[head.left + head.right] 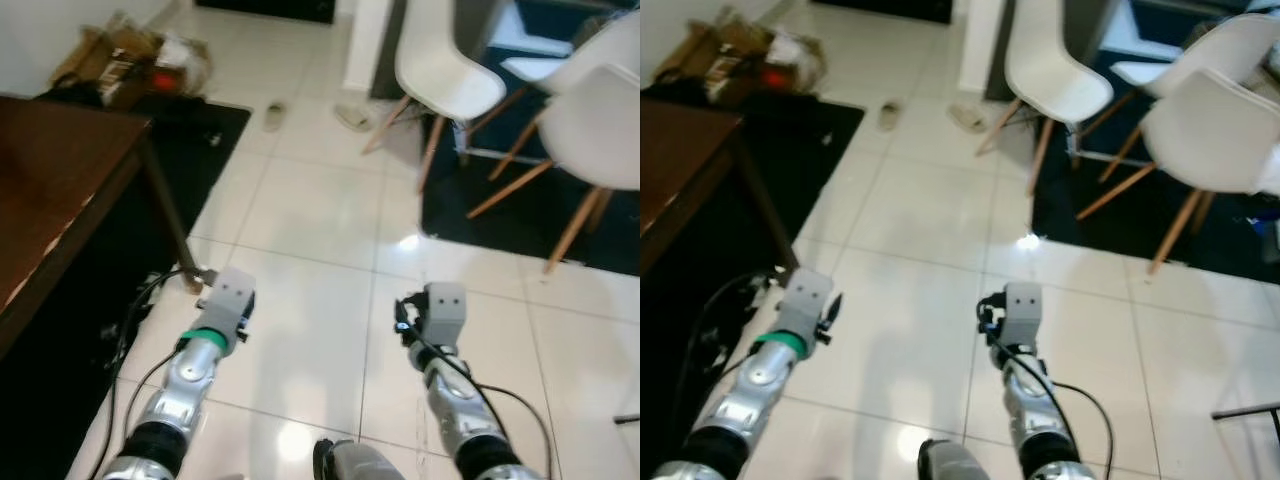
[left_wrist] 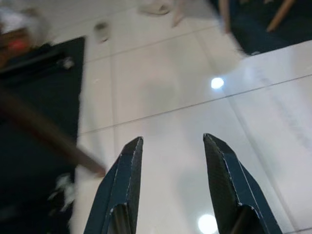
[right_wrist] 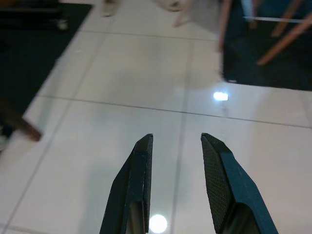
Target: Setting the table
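A dark brown wooden surface (image 1: 55,190), the one likely to be set, stands at the robot's left, with one slim leg reaching down to the white tiled floor (image 1: 320,220). The part of its top that shows is bare: no plates, cutlery or glasses can be seen on it, so the setting looks not yet begun, and nothing to lay out is in sight.

The left pincer (image 2: 170,185) is held out low over the floor tiles, just beside the surface's leg, fingers spread apart and carrying nothing. The right pincer (image 3: 175,187) is held out beside it, also over bare tile, fingers apart and empty.

A black rug (image 1: 190,150) lies under and beyond the surface. Across the floor, to the robot's right, white shell chairs (image 1: 450,70) with wooden legs stand on a dark mat. Farther off, a pair of slippers (image 1: 352,117) lies on the tiles, and a heap of boxes and bags (image 1: 130,60) sits against the wall. The whole task appears to remain.
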Robot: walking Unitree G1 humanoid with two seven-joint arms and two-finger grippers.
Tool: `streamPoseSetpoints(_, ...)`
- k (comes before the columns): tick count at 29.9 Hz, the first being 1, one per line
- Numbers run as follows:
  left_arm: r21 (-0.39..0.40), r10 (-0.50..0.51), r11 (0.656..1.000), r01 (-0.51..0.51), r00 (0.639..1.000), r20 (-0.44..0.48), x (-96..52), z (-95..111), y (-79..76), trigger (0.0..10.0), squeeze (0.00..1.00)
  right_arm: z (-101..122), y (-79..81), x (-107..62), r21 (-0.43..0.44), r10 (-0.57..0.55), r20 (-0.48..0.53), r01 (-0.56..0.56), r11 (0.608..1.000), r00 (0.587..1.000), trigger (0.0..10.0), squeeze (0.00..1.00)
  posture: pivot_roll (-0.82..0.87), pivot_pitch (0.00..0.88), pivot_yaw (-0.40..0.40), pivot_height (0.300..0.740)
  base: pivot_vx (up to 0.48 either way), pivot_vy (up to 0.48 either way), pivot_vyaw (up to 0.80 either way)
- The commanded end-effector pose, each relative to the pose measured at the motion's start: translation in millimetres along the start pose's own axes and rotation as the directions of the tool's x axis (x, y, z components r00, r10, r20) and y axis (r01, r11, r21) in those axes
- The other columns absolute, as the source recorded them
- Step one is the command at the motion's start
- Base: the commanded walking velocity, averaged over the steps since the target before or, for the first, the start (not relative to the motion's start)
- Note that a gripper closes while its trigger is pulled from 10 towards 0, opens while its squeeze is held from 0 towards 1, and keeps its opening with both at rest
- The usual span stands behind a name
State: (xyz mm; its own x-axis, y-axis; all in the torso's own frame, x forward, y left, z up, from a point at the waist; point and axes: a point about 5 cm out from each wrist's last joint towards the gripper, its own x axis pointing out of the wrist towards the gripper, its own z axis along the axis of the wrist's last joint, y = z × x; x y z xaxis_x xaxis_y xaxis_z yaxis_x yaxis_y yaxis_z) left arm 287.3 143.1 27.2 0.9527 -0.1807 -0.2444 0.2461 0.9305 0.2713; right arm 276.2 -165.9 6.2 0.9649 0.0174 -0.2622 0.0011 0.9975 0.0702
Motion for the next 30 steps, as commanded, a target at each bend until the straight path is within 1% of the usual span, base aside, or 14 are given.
streamPoseSetpoints(1,0.000,0.001,1.000,-0.001,1.000,-0.029,-3.6,-7.8,1.4,10.0,0.00,-5.4,0.6,-2.6,0.010,-0.003,-0.021,0.004,1.000,1.000,10.0,0.00,0.01,0.001,0.008,0.740,0.000,0.000,-0.80)
streamPoseSetpoints(30,0.002,0.001,1.000,-0.001,1.000,-0.025,-2.4,-6.5,1.6,10.0,0.00,-5.8,2.3,-2.4,0.011,-0.004,-0.023,0.004,1.000,1.000,10.0,0.00,0.01,0.003,0.009,0.740,0.000,0.000,-0.80)
